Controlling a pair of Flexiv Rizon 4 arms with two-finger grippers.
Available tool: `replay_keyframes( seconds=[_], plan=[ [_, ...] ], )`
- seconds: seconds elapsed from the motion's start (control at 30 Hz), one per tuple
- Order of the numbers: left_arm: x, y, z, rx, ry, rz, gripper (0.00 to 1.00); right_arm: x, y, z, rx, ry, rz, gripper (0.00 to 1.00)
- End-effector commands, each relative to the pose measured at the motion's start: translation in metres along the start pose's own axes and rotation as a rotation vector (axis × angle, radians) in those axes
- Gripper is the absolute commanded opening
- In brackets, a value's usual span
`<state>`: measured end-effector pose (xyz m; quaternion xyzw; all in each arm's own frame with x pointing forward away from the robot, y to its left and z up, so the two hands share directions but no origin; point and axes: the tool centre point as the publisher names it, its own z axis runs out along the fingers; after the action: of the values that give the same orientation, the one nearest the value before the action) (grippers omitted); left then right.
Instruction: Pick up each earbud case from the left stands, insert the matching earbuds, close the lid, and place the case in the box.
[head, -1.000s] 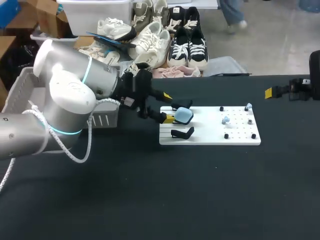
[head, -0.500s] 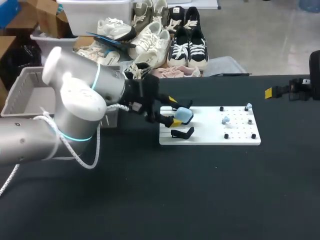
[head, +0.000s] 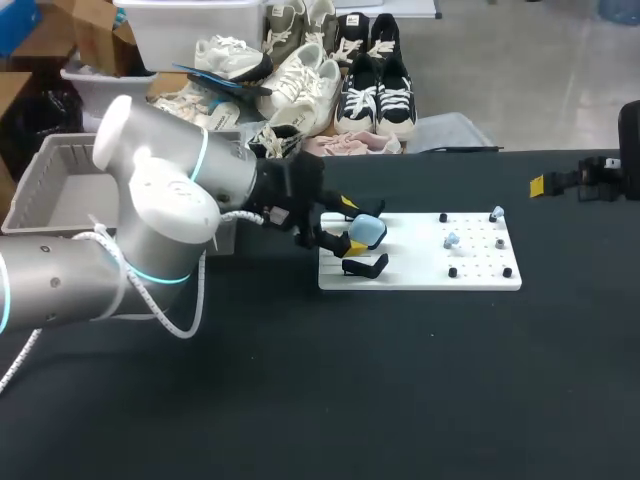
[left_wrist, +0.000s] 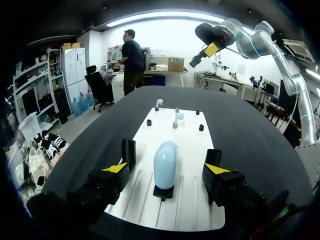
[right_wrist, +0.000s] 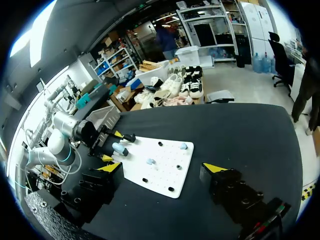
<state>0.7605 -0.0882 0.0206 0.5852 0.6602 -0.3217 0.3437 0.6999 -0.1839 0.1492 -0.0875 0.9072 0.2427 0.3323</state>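
1. No text, number, label or sign can be read on anything on the black surface.
2. The white plastic board and the pale blue rounded earbud case show only plain faces, with no legible mark.

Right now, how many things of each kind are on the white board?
light blue earbud case: 1
light blue earbuds: 2
dark pegs: 4
black stands: 3
Total: 10
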Motion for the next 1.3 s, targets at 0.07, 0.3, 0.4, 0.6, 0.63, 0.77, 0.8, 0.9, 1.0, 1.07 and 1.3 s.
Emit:
replay_keyframes(
  seconds=[0.07,0.3,0.4,0.6,0.63,0.77,0.8,0.9,1.0,1.07,1.3],
  plan=[
    [0.0003,0.0009,0.0015,-0.004,0.002,0.005,1.0,-0.0004,-0.001,0.0004,-0.004,0.002,-0.001,1.0],
    [0.0003,0.0007,0.002,-0.004,0.002,0.01,0.84,-0.0004,-0.001,0.0004,-0.004,0.002,-0.001,1.0],
    [0.0002,0.0,0.0033,0.0,0.0,0.009,0.77,-0.0004,-0.001,0.0004,-0.004,0.002,-0.001,1.0],
    [0.0001,-0.0026,0.0067,0.01,-0.001,0.008,0.7,-0.0004,-0.001,0.0004,-0.004,0.002,-0.001,1.0],
    [0.0006,-0.0029,0.0072,0.011,0.0,0.007,0.69,-0.0004,-0.001,0.0004,-0.004,0.002,-0.001,1.0],
    [0.0023,-0.0032,0.009,0.014,0.005,0.003,0.63,-0.0004,-0.001,0.0004,-0.004,0.002,-0.001,1.0],
    [0.0024,-0.0032,0.0091,0.014,0.005,0.002,0.6,-0.0004,-0.001,0.0004,-0.004,0.002,-0.001,1.0],
    [0.0026,-0.0025,0.0095,0.013,0.006,0.0,0.56,-0.0004,-0.001,0.0004,-0.004,0.002,-0.001,1.0],
    [0.002,-0.0018,0.0094,0.012,0.001,-0.003,0.55,-0.0004,-0.001,0.0004,-0.004,0.002,-0.001,1.0],
    [0.0018,-0.0017,0.0094,0.011,0.0,-0.003,0.53,-0.0004,-0.001,0.0004,-0.004,0.002,-0.001,1.0],
    [0.0017,-0.0011,0.0096,0.012,0.0,-0.004,0.48,-0.0004,-0.001,0.0004,-0.004,0.002,-0.001,1.0]
  ],
)
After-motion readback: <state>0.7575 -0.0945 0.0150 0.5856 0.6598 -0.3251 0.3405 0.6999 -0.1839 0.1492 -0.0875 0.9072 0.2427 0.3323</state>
